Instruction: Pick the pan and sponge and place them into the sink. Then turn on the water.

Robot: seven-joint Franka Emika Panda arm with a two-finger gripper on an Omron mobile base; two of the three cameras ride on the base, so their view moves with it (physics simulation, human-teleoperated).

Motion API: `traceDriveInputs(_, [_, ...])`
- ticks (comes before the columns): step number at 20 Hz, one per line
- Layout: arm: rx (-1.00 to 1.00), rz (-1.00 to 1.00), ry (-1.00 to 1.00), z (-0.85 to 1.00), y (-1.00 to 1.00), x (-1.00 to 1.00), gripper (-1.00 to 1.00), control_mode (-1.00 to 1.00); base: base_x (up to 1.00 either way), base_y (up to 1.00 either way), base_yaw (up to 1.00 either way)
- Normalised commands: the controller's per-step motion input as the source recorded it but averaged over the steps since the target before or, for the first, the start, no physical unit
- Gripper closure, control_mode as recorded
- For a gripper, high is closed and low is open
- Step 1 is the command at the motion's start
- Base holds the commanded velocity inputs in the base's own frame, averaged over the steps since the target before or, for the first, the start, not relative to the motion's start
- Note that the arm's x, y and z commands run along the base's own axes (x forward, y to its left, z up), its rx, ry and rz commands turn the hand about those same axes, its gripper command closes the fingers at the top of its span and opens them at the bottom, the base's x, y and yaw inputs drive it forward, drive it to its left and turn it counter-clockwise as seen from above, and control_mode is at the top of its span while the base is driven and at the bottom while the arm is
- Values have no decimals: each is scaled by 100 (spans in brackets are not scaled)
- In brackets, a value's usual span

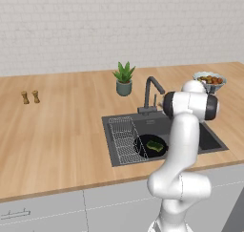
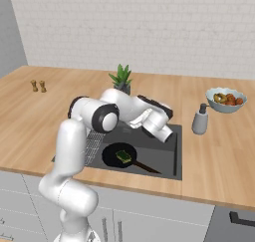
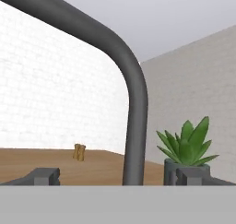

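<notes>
We see the sponge (image 1: pixel 154 145) on the pan (image 1: pixel 143 147) in the sink (image 1: pixel 209 139); our claw (image 3: pixel 120 176) stands released beside the faucet (image 3: pixel 137 126).

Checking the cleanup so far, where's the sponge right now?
The sponge lies on the pan inside the sink, just right of the wire rack in the left base view.

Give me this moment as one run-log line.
pan: in sink | sponge: on pan | end effector: open, empty, at faucet | water: not visible
</notes>
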Motion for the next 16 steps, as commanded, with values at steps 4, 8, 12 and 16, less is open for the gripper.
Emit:
traceDriveInputs(4, [0,0,10,-13,6,28,-100,-100,0,0,0])
traceDriveInputs(8, [0,0,8,-19,0,27,-100,-100,0,0,0])
traceDriveInputs(12, [0,0,5,-22,0,31,-100,-100,0,0,0])
traceDriveInputs(16, [0,0,2,-17,0,26,-100,-100,0,0,0])
